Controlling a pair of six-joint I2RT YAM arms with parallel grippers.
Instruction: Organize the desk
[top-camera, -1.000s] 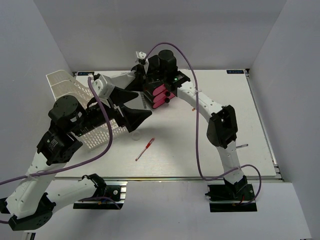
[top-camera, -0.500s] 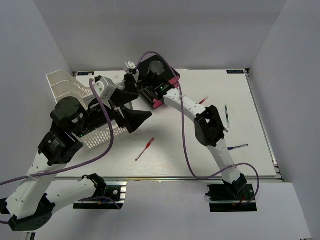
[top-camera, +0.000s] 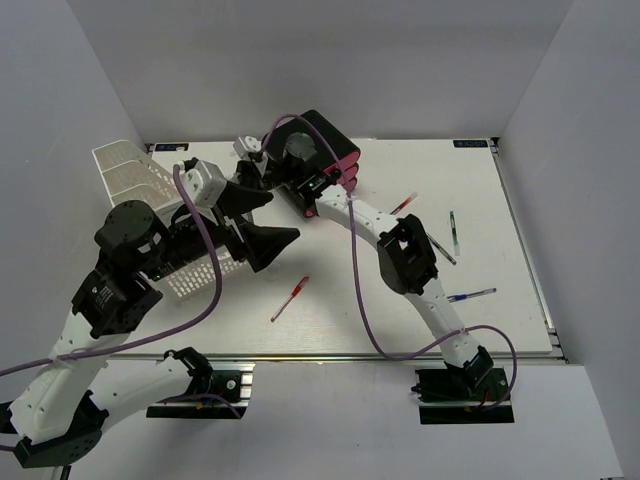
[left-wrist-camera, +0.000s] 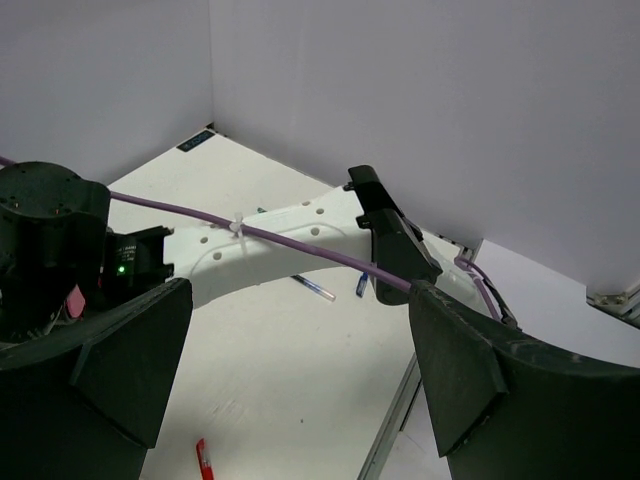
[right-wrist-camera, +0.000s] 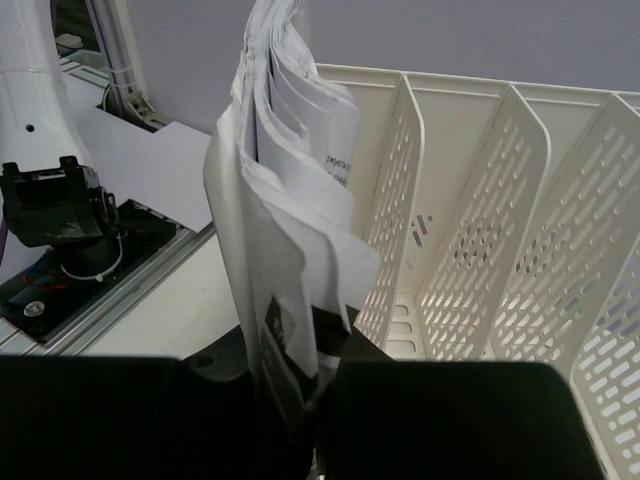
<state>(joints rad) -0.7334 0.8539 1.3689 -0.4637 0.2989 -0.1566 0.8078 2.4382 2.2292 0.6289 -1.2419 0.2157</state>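
The desk (top-camera: 400, 310) is a white tabletop with a metal rail at its front. My right gripper (top-camera: 255, 160) reaches to the back left and is shut on a stack of white papers (right-wrist-camera: 290, 200), held upright (top-camera: 247, 147). In the right wrist view the gripper (right-wrist-camera: 315, 400) holds them just in front of the white mesh paper tray (right-wrist-camera: 470, 230). My left gripper (top-camera: 262, 215) is open and empty above the desk beside the tray (top-camera: 140, 185). In the left wrist view its fingers (left-wrist-camera: 470, 360) frame my right arm above the desk.
A black-and-pink drawer unit (top-camera: 335, 150) stands at the back, partly behind the right arm. A red pen (top-camera: 290, 298) lies near the front centre. More pens lie right of centre: red (top-camera: 405, 203), green (top-camera: 453, 232), dark (top-camera: 440, 250), blue (top-camera: 470, 295). Grey walls enclose the desk.
My right arm has swung left and down with the papers, from over the drawer unit towards the mesh tray, uncovering the pens on the right. My left gripper has barely moved.
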